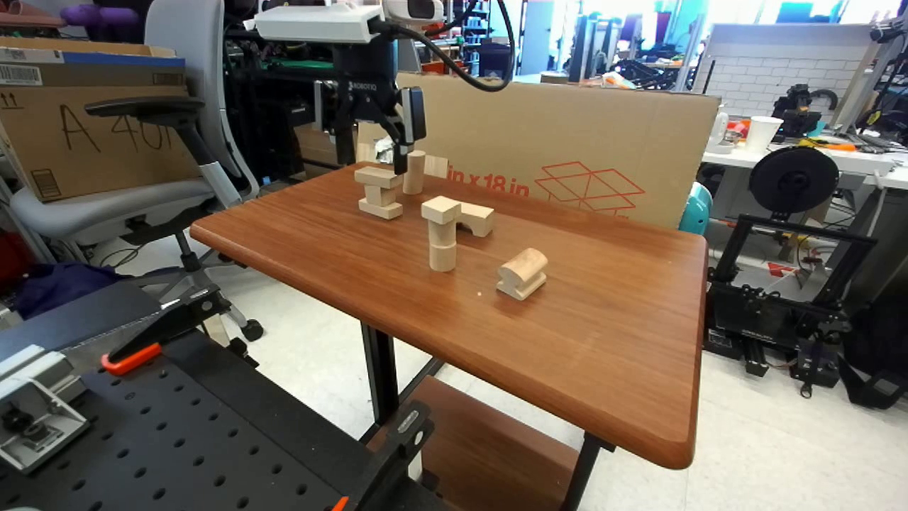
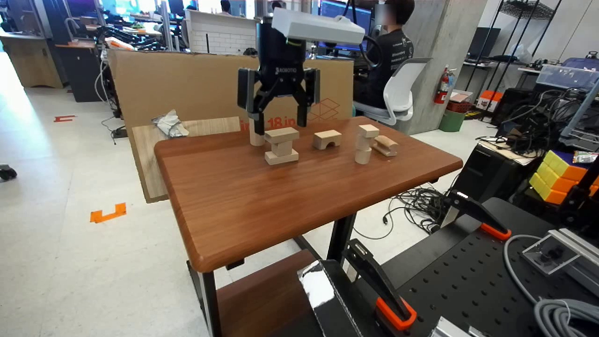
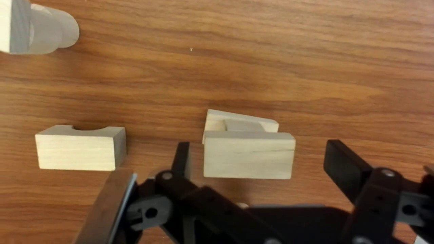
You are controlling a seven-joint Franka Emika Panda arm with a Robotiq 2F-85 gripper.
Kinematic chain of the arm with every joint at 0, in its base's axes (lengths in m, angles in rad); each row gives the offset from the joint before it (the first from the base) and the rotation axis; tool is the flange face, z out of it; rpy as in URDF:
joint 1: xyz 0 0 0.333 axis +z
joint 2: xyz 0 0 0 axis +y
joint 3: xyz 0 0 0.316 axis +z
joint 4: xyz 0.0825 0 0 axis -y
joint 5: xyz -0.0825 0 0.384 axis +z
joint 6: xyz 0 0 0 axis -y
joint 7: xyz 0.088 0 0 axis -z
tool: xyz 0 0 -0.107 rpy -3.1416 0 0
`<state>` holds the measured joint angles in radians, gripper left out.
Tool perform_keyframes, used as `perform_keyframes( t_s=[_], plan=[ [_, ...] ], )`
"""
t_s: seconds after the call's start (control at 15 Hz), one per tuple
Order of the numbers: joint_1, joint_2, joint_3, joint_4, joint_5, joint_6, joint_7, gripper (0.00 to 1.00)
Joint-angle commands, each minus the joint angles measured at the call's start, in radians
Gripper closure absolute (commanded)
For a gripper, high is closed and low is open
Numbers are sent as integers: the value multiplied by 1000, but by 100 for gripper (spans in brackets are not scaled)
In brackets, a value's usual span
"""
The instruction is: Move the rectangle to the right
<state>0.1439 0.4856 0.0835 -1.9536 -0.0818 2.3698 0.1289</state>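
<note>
A flat rectangular wooden block lies on top of a small stack, seen in both exterior views (image 1: 378, 177) (image 2: 281, 135) and in the wrist view (image 3: 249, 156). Beneath it are a small middle block (image 2: 281, 149) and another flat rectangular block (image 2: 281, 157) on the table. My gripper (image 1: 372, 160) is open and empty above the stack, pointing down; it shows in an exterior view (image 2: 281, 123) too. In the wrist view the fingertips (image 3: 259, 150) stand apart on either side of the top block, touching nothing visible.
An arch block (image 1: 476, 218), a cylinder tower with a square cap (image 1: 442, 238), a rounded block on a base (image 1: 523, 273) and an upright cylinder (image 1: 415, 172) stand on the wooden table (image 1: 603, 341). A cardboard sheet (image 1: 567, 142) stands behind the table.
</note>
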Motion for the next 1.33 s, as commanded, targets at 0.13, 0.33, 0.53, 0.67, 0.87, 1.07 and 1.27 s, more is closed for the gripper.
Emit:
perform_keyframes(
  t_s=[0.13,0.33,0.53,0.67,0.87,1.07,1.27],
  plan=[
    [32,39,-34,63,-40,-69,39,0],
    [37,52,-41,78,-50,-98,50,0],
    [36,60,-38,90,-43,-115,50,35],
    [32,62,-34,92,-38,-110,41,51],
    [27,57,-29,94,-31,-115,27,58],
    [23,22,-27,78,-29,-117,20,58],
    [15,-8,-37,75,-31,-111,27,58]
  ],
)
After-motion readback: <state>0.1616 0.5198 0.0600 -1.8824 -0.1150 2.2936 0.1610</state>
